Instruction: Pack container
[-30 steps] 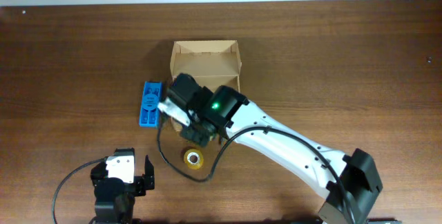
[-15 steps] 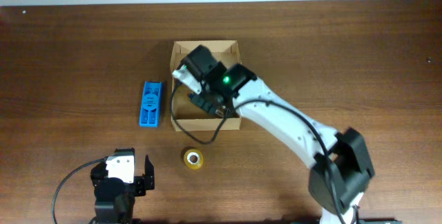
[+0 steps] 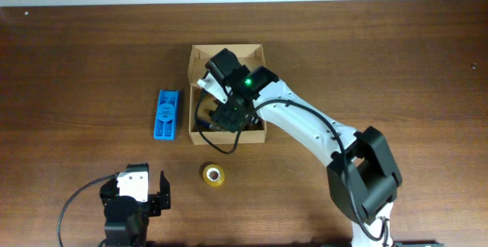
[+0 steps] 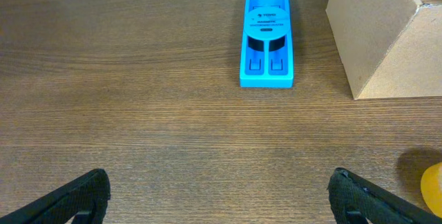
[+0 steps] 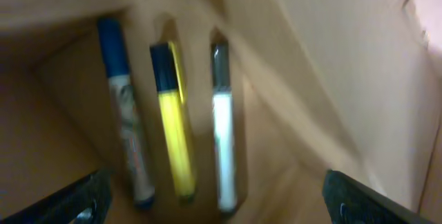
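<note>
Right arm swung from the front edge over the container [image 3: 197, 64] since a second ago, and its wrist now sits above the box's near half. Left arm, blue case and tape roll are unchanged.

Container: tan cardboard box, open on top, at table centre toward the far edge. The right wrist view looks down into it and is blurred. Three markers lie side by side on the floor, roughly parallel: blue marker [image 5: 128, 134], yellow marker [image 5: 173, 144], white marker [image 5: 222, 148].

Right gripper [image 3: 227, 116] is inside or just over the box opening; can't tell its height. Jaws spread wide with the fingertips [image 5: 79, 196] at the frame corners, and nothing is held.

Blue case [image 3: 165, 114] lies flat on the table [image 3: 381, 64], just left of the box and not touching it. Yellow tape roll [image 3: 214, 175] lies in front of the box, apart from it.

Left gripper [image 4: 221, 207] is parked at the near-left of the table, facing the blue case, with its jaws wide apart and empty.
</note>
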`<move>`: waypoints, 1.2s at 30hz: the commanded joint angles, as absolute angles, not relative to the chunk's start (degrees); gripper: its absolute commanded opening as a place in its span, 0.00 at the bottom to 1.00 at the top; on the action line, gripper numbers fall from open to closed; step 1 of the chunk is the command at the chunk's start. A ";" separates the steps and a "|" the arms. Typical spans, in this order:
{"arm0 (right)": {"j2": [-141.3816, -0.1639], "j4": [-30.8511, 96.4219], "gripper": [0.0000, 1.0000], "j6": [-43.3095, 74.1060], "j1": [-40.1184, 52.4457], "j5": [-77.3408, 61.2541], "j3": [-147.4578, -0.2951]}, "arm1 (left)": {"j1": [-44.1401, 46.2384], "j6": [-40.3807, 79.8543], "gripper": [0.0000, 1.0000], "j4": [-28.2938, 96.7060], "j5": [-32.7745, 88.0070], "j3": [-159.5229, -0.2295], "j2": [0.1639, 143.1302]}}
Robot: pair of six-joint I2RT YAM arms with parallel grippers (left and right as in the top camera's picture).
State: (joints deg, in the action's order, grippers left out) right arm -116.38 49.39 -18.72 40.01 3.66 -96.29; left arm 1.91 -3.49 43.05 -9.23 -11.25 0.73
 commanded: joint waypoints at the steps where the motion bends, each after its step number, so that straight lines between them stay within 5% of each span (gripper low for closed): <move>1: -107.02 52.90 0.99 -15.51 40.10 0.84 -97.19 | 2.24 -4.40 1.00 43.07 -8.82 -10.92 0.34; 8: -88.05 60.16 0.99 -13.80 40.10 -1.45 -93.73 | 2.24 -4.38 0.99 43.07 -8.82 -10.92 0.34; 24: -23.55 56.73 0.99 -3.99 40.10 3.70 -54.87 | 2.24 -4.38 0.99 43.07 -8.84 -10.92 0.34; 36: -17.47 52.40 0.99 -4.01 40.10 3.68 -54.22 | 2.24 -4.38 1.00 43.05 -8.82 -10.92 0.34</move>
